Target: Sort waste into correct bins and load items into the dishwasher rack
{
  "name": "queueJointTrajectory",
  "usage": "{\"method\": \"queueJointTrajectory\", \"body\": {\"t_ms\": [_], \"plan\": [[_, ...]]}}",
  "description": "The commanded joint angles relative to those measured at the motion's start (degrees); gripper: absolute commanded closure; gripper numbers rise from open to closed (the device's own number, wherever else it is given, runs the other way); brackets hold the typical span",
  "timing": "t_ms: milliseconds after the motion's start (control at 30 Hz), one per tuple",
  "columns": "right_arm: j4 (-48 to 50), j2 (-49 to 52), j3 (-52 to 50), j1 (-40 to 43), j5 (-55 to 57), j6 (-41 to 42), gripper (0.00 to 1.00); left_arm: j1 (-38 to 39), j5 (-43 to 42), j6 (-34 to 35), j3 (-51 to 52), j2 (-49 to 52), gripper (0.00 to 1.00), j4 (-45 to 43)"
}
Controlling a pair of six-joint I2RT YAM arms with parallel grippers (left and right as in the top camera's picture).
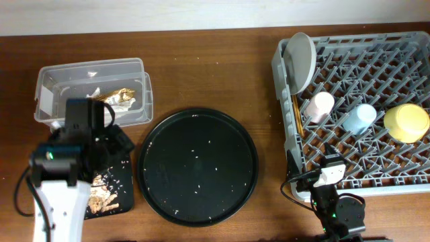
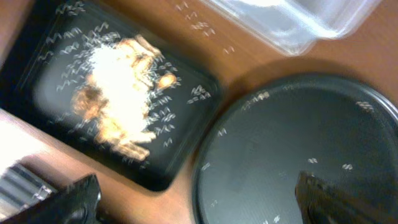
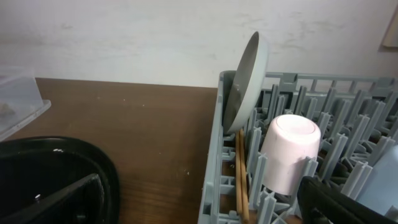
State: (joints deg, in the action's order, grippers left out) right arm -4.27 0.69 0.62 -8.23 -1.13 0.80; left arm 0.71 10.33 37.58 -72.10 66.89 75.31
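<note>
Our left arm [image 1: 57, 195] rises from the near-left edge of the worktop, and its left tool [image 2: 198, 183] points downward with fingers [image 2: 78, 199] spread wide. Our right arm [image 1: 336, 205] sits folded low at the near right. The right tool [image 3: 199, 193] is level, facing the far side, its fingers parted too.

Dark brown wooden table [image 1: 215, 67]; plain off-white wall [image 3: 124, 37] behind; even light.

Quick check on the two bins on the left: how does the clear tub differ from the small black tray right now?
The clear tub is see-through and deep-walled; the small black tray is opaque and shallow. The tub holds the gold foil wrapper and white tissue; the tray holds beige food scraps. Both are rectangular and sit left of the round black tray.
</note>
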Motion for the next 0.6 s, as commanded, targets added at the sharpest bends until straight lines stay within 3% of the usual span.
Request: {"method": "queueJointTrajectory", "body": {"t_ms": [0,100,300,567], "plan": [[-0.26,-0.33,-0.31,0.44,0.70,-0.39,0.02,-0.24,-8.74,-12.79,10.84,-7.52,0.01,-9.81],[-0.28,-0.33,-0.31,0.44,0.70,-0.39,0.02,-0.24,-11.69,-18.27,20.22,-13.60,0.01,-18.47],[-0.26,-0.33,-0.31,0.42,0.70,-0.37,0.01,-0.24,-12.76,-18.40,38.77,-25.35,0.01,-33.14],[-0.28,-0.33,-0.31,0.44,0.70,-0.39,0.02,-0.24,-13.18,-18.40,49.83,-38.38,0.01,-37.77]]}}
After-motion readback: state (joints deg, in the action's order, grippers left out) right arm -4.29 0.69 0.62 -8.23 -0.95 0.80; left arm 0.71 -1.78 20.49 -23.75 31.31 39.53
